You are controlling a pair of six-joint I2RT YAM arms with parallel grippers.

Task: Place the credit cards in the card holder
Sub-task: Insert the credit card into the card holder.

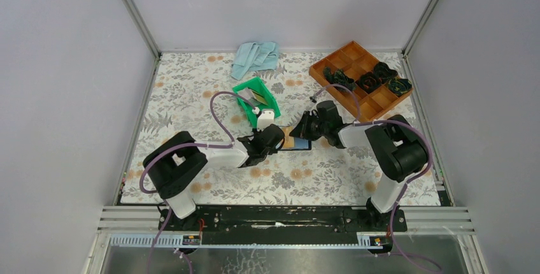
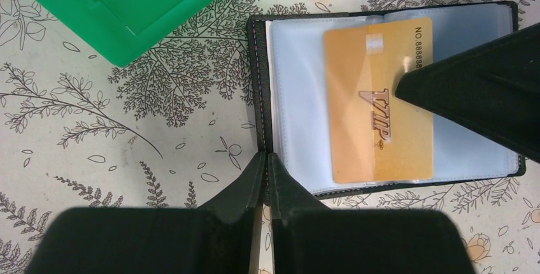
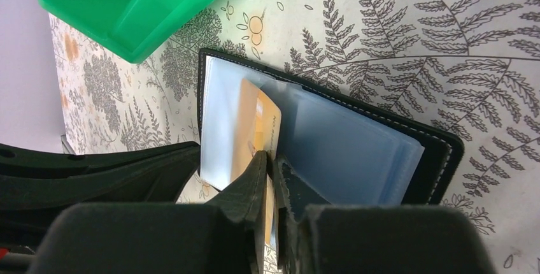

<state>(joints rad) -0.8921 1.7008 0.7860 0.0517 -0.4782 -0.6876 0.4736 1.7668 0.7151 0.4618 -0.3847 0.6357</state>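
Fern-print tablecloth bears card holder, its credit card reading "VIP".

Open card holder, gold card across its sleeves, left tool seemingly pinching holder's edge

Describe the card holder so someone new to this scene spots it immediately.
On the floral table, look just on the near side of the green bin. The card holder lies open there: the only black case, with clear sleeves and a gold VIP card in it, unlike the brown tray further back.
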